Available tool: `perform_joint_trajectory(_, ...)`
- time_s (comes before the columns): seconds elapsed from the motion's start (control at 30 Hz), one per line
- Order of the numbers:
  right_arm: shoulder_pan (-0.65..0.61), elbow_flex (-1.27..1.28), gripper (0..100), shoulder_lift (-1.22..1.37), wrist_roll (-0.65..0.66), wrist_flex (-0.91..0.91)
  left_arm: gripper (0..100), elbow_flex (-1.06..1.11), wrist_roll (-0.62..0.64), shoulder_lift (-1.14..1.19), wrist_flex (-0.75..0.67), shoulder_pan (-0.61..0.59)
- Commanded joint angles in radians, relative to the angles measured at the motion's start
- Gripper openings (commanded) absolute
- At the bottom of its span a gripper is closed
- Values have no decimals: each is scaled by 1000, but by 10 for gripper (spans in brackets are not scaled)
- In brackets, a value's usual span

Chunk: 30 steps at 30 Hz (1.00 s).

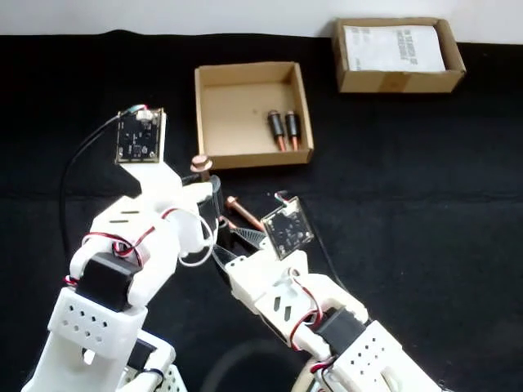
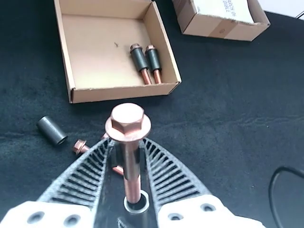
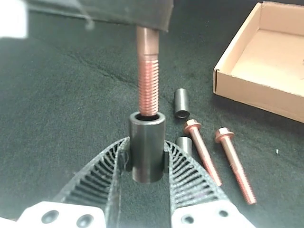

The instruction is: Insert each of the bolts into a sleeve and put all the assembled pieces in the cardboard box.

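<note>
Bolt [image 2: 127, 124] pinched by left tool [image 2: 126, 143] | tip at the mouth of sleeve [image 3: 147, 154] pinched by right tool [image 3: 146, 144]

Cardboard boxes on the worktop [image 1: 409, 204]: two, an open box [image 1: 257, 157] and a second box [image 1: 398, 82]. Assembled pieces in the open box: two [image 2: 138, 61] [image 2: 153, 61]. Bare bolts: three, with one bolt [image 2: 127, 124] clamped in the left claw [image 2: 127, 140] and two loose [image 3: 204, 152] [image 3: 235, 166]. Bare sleeves: three, with one sleeve [image 3: 147, 128] clamped in the right claw [image 3: 146, 145] and two loose [image 3: 182, 103] [image 3: 184, 142]. Claws: two.
</note>
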Motion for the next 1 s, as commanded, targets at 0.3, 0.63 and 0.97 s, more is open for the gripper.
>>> perform_joint_trajectory(0.3, 18, -4, 6, -25, -9, -31, 8, 18, 5, 2, 2, 91)
perform_joint_trajectory(0.63, 24, -10, 6, -27, -8, -33, 8, 21, 5, 4, 3, 90)
perform_joint_trajectory(0.97, 87, -12, 6, -30, -3, -107, 10, 56, 2, 1, 51, 77)
